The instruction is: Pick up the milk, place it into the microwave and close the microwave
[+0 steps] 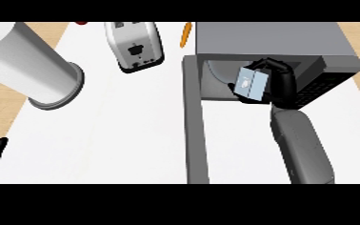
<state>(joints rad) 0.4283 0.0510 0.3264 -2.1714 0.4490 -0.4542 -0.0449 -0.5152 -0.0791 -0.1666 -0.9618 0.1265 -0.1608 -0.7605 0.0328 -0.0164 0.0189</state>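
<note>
The right hand [277,81] has its fingers wrapped round the milk carton [252,82], right at the microwave [281,43] mouth. Pick-up done! Release and shutting the wide-open door [195,124] remain. Only a dark sliver at the left edge, fingers unreadable.

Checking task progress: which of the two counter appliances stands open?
The microwave: its door is swung out, and the right hand holds the milk at its opening. The toaster has no door.
</note>
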